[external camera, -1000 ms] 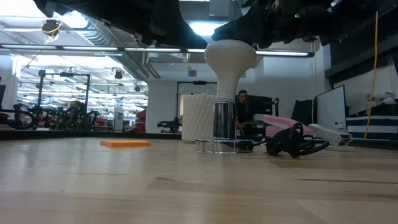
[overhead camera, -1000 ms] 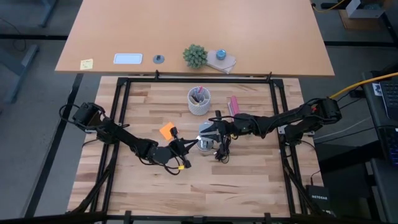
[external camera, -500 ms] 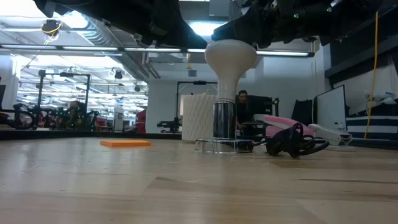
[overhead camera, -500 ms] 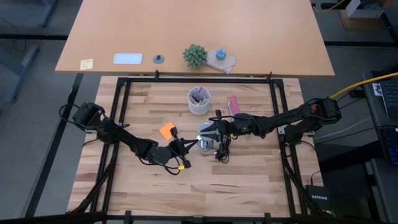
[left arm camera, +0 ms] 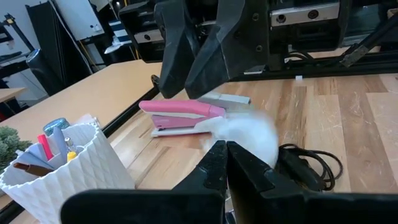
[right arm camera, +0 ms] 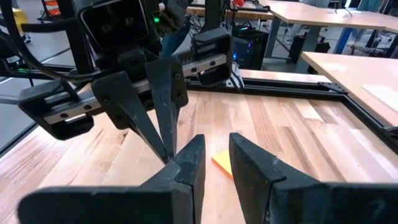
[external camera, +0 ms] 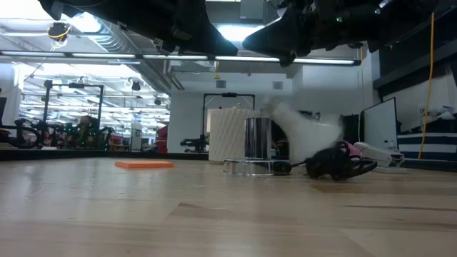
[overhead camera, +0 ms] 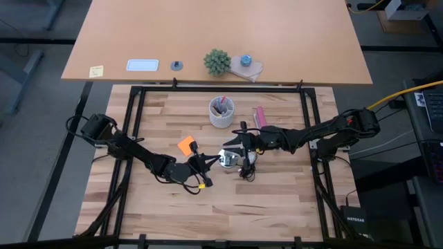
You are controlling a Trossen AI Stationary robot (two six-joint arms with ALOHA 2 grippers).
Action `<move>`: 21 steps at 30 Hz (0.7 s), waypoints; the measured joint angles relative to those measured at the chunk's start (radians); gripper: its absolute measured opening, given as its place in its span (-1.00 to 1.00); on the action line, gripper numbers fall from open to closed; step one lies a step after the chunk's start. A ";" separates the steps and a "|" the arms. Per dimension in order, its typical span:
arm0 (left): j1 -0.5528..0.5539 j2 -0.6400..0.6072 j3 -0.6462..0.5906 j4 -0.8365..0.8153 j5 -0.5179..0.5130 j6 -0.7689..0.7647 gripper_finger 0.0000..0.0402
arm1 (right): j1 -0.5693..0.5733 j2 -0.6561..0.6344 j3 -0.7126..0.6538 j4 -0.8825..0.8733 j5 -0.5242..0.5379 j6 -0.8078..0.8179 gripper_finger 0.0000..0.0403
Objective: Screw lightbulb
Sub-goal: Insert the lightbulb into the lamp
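One lightbulb [external camera: 303, 132], blurry, tipped over just right of the single silvery fitting [external camera: 257, 146] mid-desk [overhead camera: 277, 200], against the black cord [external camera: 339, 164]. Right gripper [overhead camera: 239, 146] is empty, fingers slightly apart above it. Left gripper [overhead camera: 206, 162] is clenched, holding nothing. One pen cup [overhead camera: 221, 111], one pink stapler [left arm camera: 180, 115], one orange note [overhead camera: 185, 145].

Tabletop [overhead camera: 277, 207]: pale wood in glued strips, visible grain, smooth with a low satin sheen. Frame along the tabletop edges [overhead camera: 221, 88]: matt black metal bars. Lightbulb [left arm camera: 249, 134]: smooth matt white, seen blurred. Fitting [external camera: 257, 146]: polished silvery metal, mirror-glossy barrel on a shiny round base. Cord [external camera: 335, 164]: matt black. Cup [left arm camera: 62, 168]: white plastic-looking wall with a faceted, textured relief. Stapler [left arm camera: 183, 112]: smooth pink plastic, slight gloss. Note [overhead camera: 185, 145]: flat orange paper. Left pincer [left arm camera: 227, 163] and right pincer [right arm camera: 212, 158]: matt dark fingers, smooth-faced.
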 joint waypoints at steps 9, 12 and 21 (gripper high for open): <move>0.000 0.001 0.000 -0.001 0.000 0.005 -0.99 | 0.000 0.026 0.002 -0.005 0.000 0.000 -0.62; 0.001 0.001 0.000 -0.003 0.000 0.040 -0.99 | 0.000 0.022 0.002 -0.003 0.000 0.000 -0.62; 0.078 0.001 0.000 -0.002 0.007 0.039 -0.99 | 0.000 -0.097 0.002 -0.141 0.026 -0.003 -0.62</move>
